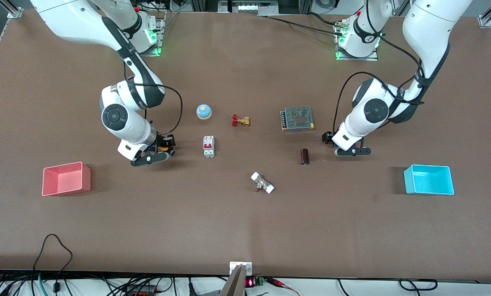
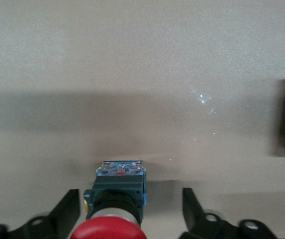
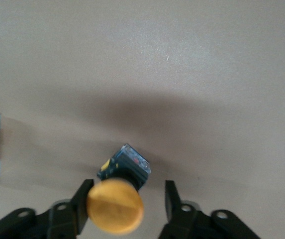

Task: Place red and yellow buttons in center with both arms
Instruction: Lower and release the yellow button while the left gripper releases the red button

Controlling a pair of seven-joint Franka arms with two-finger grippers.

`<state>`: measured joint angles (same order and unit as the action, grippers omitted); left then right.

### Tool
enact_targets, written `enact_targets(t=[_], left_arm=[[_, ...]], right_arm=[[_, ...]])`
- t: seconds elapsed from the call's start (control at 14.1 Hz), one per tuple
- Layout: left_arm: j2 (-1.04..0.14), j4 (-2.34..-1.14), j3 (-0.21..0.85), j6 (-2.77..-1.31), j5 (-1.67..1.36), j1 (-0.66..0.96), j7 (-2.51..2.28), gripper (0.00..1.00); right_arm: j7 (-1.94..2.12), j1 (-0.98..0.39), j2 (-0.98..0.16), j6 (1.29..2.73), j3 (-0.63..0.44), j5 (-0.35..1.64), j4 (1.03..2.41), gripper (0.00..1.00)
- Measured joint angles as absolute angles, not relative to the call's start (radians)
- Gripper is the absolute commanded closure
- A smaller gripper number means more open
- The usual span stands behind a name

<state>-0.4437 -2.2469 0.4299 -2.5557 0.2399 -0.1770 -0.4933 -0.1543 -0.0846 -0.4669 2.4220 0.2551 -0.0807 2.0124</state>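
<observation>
Front view: right gripper (image 1: 160, 154) low beside the circuit breaker (image 1: 208, 146), left gripper (image 1: 353, 151) low near the dark capacitor (image 1: 305, 156).

Left wrist view: red button (image 2: 114, 209) between spread fingers (image 2: 65, 211), ungripped. Best released squarely, lifted straight. Capacitor lettering unreadable.

Right wrist view: yellow button (image 3: 116, 199) tilted between parted fingers (image 3: 80, 201), one touching.

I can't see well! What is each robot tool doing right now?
Left tool: open around the red button, not gripping.
Right tool: open around the yellow button, not gripping.
</observation>
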Motion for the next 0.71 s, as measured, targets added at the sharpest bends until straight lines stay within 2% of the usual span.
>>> enact_targets(t=[0.35, 0.5, 0.71], left_arm=[[-0.405, -2.233, 0.43, -2.529, 0.241, -0.179, -0.494, 0.0], [-0.34, -2.216, 0.43, -2.449, 0.244, -0.179, -0.493, 0.0], [-0.222, -2.185, 0.431, -2.321, 0.252, -0.178, -0.466, 0.0]], right_arm=[[-0.156, -0.081, -0.454, 2.427, 0.252, -0.08, 1.976, 0.0], [-0.157, -0.069, -0.404, 2.4, 0.249, -0.077, 1.945, 0.0], [-0.158, -0.016, -0.281, 2.272, 0.244, -0.031, 1.904, 0.0]])
